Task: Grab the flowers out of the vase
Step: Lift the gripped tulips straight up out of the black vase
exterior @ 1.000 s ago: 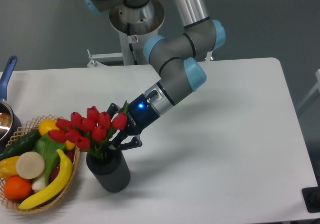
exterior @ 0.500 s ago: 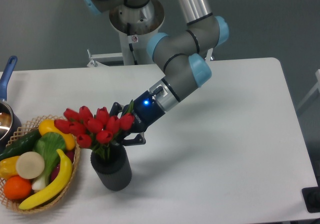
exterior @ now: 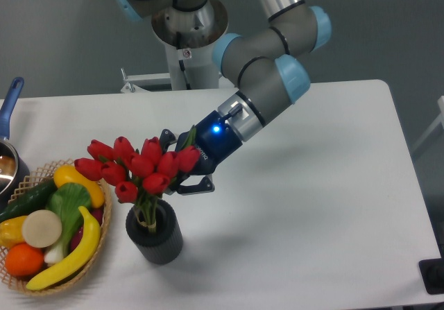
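The flowers [exterior: 139, 166], a bunch of red tulip buds on thin green stems, are lifted up and lean slightly to the left. Their stem ends still dip into the mouth of the vase [exterior: 155, 235], a short dark grey ribbed cylinder near the table's front left. My gripper [exterior: 179, 170] reaches in from the right, just behind the buds. It is shut on the bunch at the upper stems and a green leaf. The buds hide the fingertips. One dark finger [exterior: 198, 185] shows below the bunch.
A wicker basket [exterior: 39, 175] of fruit and vegetables stands just left of the vase. A pot with a blue handle [exterior: 10, 103] sits at the left edge. The arm's base [exterior: 189, 26] is behind the table, and a dark object [exterior: 433, 275] is at the front right corner.
The gripper has moved up and to the right with the flowers in it. The bunch has risen, so more stem shows above the vase, which shifted slightly right.
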{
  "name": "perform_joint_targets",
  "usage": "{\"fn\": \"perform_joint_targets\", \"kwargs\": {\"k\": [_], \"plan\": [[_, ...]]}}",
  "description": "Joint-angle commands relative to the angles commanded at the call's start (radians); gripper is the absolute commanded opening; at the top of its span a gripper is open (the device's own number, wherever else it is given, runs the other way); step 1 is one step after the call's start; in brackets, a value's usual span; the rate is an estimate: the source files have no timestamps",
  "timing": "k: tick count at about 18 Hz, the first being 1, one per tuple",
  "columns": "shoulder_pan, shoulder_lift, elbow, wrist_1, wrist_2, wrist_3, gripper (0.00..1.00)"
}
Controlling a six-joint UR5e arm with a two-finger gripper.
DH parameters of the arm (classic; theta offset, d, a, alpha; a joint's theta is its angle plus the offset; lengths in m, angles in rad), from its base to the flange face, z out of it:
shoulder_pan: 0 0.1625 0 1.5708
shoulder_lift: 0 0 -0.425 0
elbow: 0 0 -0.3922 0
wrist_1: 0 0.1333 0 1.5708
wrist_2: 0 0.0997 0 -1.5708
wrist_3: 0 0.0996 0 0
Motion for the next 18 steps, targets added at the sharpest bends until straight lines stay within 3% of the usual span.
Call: {"fn": "perform_joint_targets", "kwargs": {"k": [9, 18], "plan": [[0.009, 0.051, -0.035, -0.006, 0.0, -0.06, 0.0], [0.028, 0.086, -0.002, -0.005, -0.005, -0.222, 0.0]]}}
